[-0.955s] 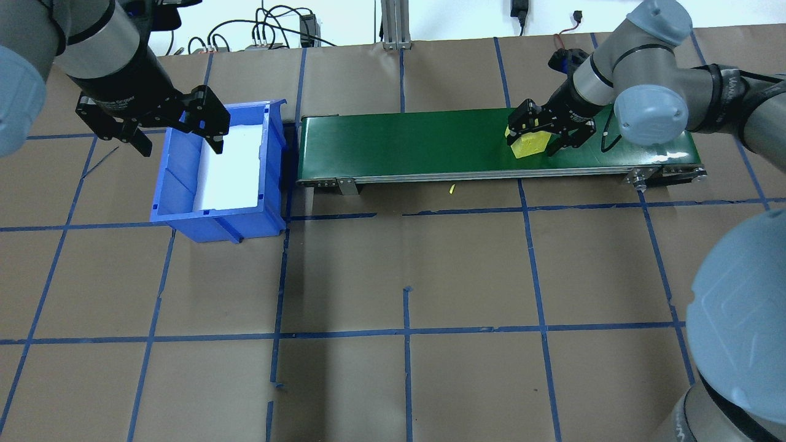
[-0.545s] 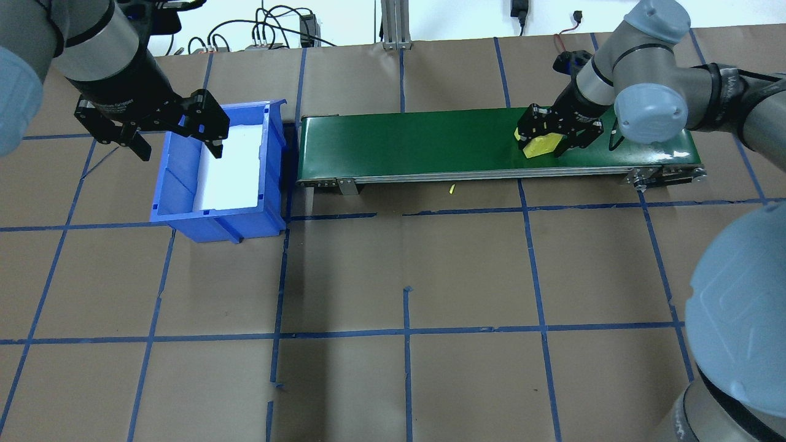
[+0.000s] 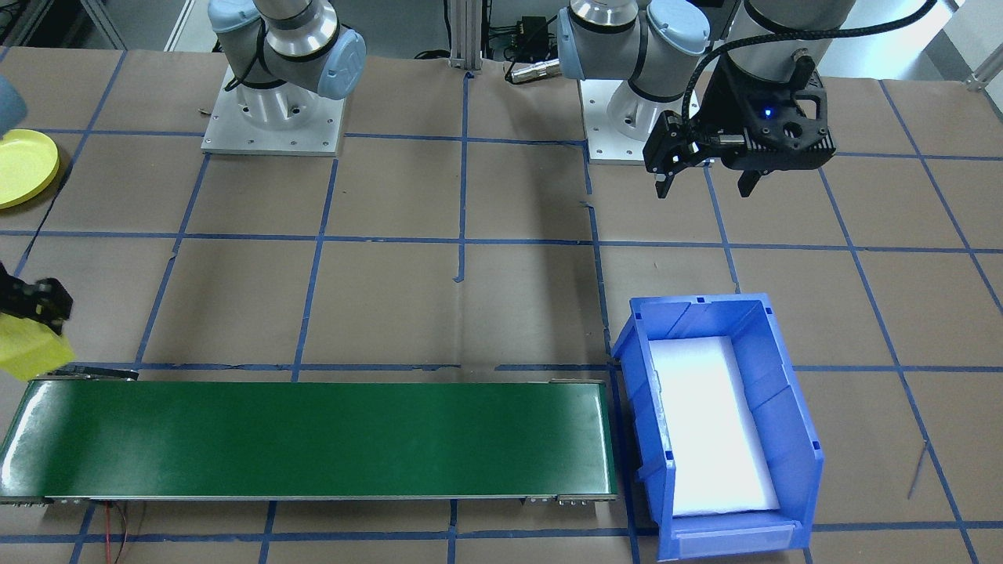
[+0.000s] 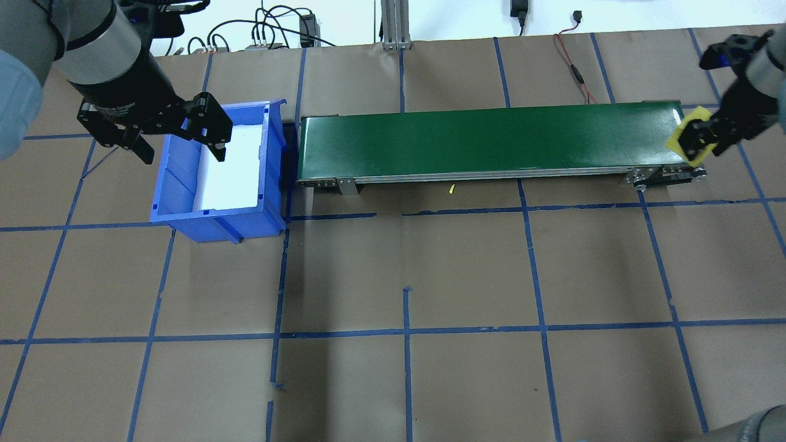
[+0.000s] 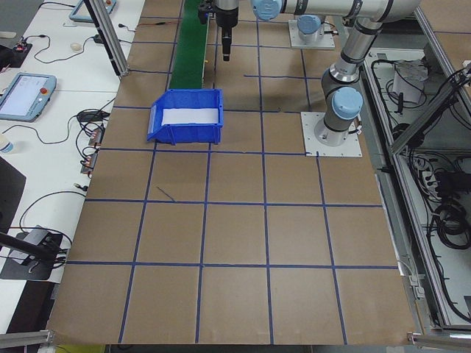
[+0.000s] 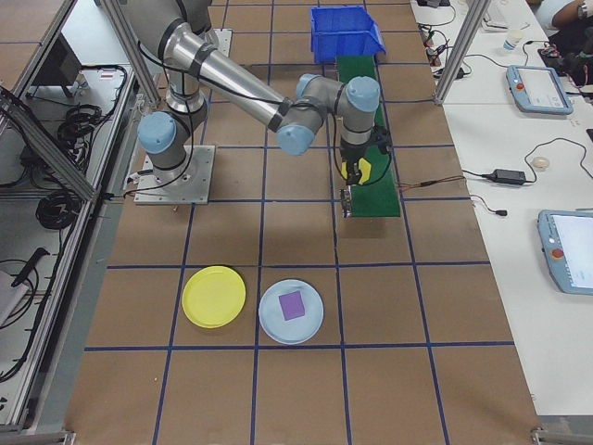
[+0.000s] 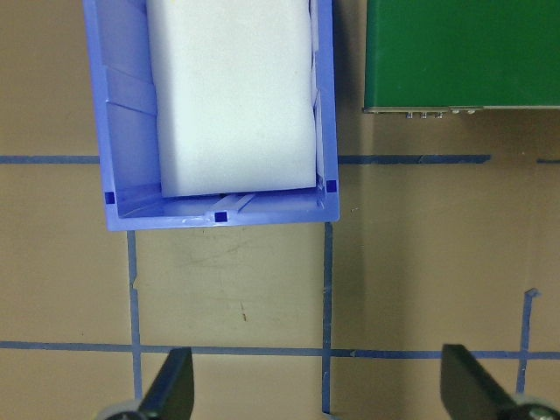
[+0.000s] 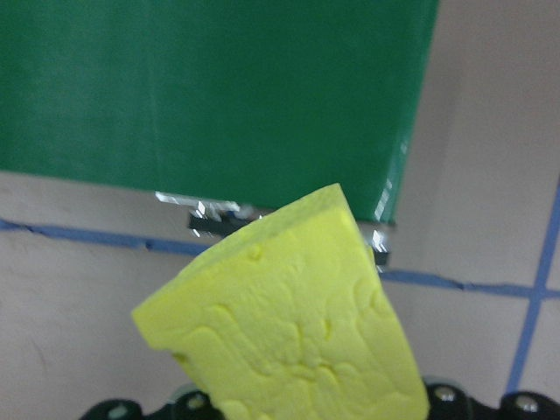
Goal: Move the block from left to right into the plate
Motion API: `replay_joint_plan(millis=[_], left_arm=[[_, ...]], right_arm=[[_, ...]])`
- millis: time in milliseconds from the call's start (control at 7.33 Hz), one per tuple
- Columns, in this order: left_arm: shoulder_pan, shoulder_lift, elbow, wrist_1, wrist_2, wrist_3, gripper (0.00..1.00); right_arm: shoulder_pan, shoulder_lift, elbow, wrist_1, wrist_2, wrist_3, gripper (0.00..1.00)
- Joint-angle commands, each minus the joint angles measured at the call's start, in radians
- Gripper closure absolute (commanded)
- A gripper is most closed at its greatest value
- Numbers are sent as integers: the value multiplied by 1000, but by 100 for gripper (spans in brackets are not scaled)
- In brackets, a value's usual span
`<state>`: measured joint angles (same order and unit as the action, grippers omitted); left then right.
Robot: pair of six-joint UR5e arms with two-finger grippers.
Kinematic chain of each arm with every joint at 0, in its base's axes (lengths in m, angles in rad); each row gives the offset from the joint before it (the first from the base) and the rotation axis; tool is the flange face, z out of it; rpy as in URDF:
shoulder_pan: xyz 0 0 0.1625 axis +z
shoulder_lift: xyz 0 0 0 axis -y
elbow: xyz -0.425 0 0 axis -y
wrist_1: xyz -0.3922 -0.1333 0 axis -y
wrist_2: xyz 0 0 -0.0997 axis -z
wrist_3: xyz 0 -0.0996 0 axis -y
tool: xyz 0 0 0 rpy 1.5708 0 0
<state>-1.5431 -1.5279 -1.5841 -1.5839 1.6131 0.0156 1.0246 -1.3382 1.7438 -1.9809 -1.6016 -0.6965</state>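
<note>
My right gripper (image 4: 694, 140) is shut on the yellow foam block (image 4: 680, 137), which hangs in the air at the right end of the green conveyor belt (image 4: 479, 138). The right wrist view shows the block (image 8: 289, 341) large, over the belt's end and the brown table. The yellow plate (image 6: 214, 297) lies flat on the table, well away from the belt, and also shows at the front-facing view's left edge as the plate (image 3: 23, 167). My left gripper (image 4: 181, 146) hovers open and holds nothing, above the left side of the blue bin (image 4: 178, 184).
The blue bin (image 3: 791, 407) holds a white foam pad and stands at the belt's left end. A light-blue plate (image 6: 291, 311) with a purple block on it sits beside the yellow plate. Cables and tablets lie beyond the table's far edge.
My right gripper has carried the yellow block rightward along the belt, from its right-middle to past its right end. The left arm has barely moved.
</note>
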Motion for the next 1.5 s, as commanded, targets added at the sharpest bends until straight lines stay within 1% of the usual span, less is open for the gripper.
replay_joint_plan(millis=[0, 409, 545, 682, 818, 955, 1091, 1227, 1364], left_arm=[[0, 0, -4, 7, -1, 0, 0], [-3, 2, -4, 7, 1, 1, 0], [-3, 2, -4, 5, -1, 1, 0], [-3, 2, -5, 5, -1, 1, 0], [-3, 2, -7, 7, -1, 1, 0], [-3, 2, -7, 7, -1, 1, 0], [-3, 2, -7, 7, 1, 1, 0], [-3, 2, -7, 7, 1, 1, 0], [-3, 2, -7, 7, -1, 1, 0]], right_arm=[[-305, -62, 83, 53, -17, -304, 54], [-645, -61, 88, 56, -15, -622, 55], [-719, -58, 111, 56, -8, -690, 55], [-783, -58, 170, 28, 2, -718, 54], [-808, -47, 206, -31, 2, -742, 48], [-822, -18, 220, -67, 2, -776, 41], [-839, 19, 221, -67, 2, -779, 5], [-842, 43, 217, -67, -6, -790, 0], [-844, 44, 215, -67, -17, -790, 0]])
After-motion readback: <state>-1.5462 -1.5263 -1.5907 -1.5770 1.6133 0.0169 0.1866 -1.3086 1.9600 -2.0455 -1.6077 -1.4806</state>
